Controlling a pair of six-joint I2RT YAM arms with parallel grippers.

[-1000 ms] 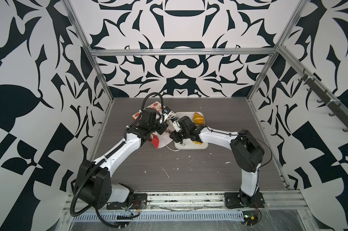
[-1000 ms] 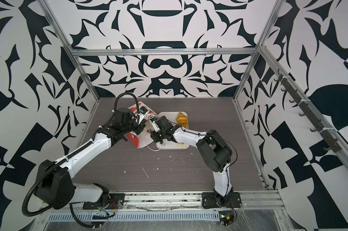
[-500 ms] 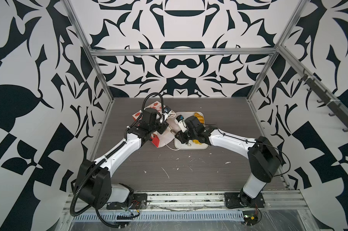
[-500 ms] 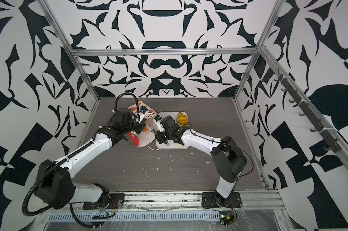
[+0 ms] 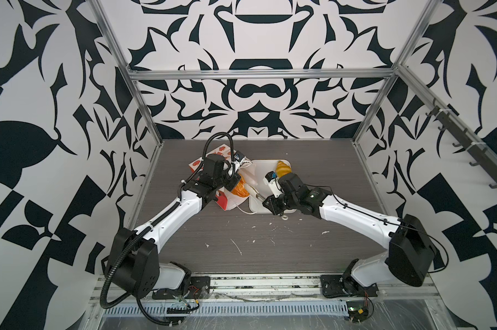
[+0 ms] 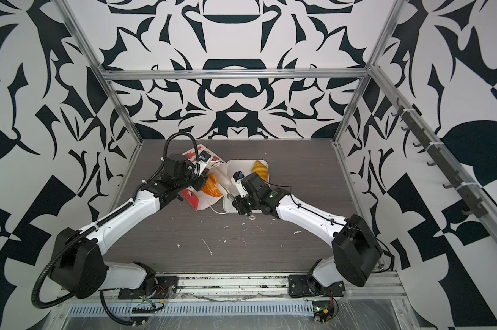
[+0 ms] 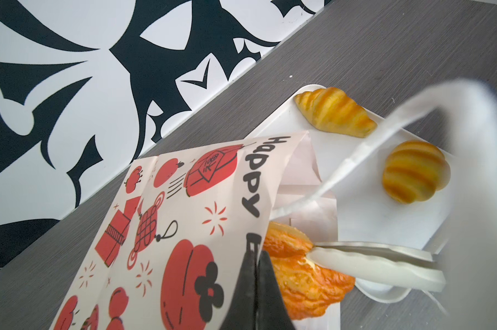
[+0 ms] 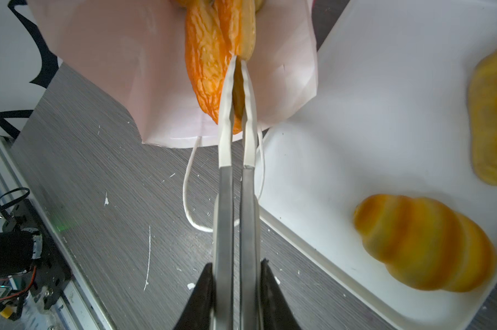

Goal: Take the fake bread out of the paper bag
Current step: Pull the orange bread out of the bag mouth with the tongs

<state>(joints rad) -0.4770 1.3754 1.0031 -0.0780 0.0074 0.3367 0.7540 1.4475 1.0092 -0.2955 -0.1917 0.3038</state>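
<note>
Pinching browner pastry [image 8: 207,80] half inside paper bag [image 7: 184,217] mouth | right gripper [image 8: 238,64] clamped on its tip | left gripper [image 7: 254,263] squeezed onto bag rim | looks light, glossy, slippery, so bite deeper, thick middle

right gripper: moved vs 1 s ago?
Yes. The right gripper pulled back toward the near edge of the white tray, away from the paper bag, its tongs pinching an orange pastry.

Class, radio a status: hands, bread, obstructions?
Left hand shut on paper bag rim. Right hand shut on tongs, tips pinching orange pastry at bag mouth. Handle cord loops beneath tongs.
</note>
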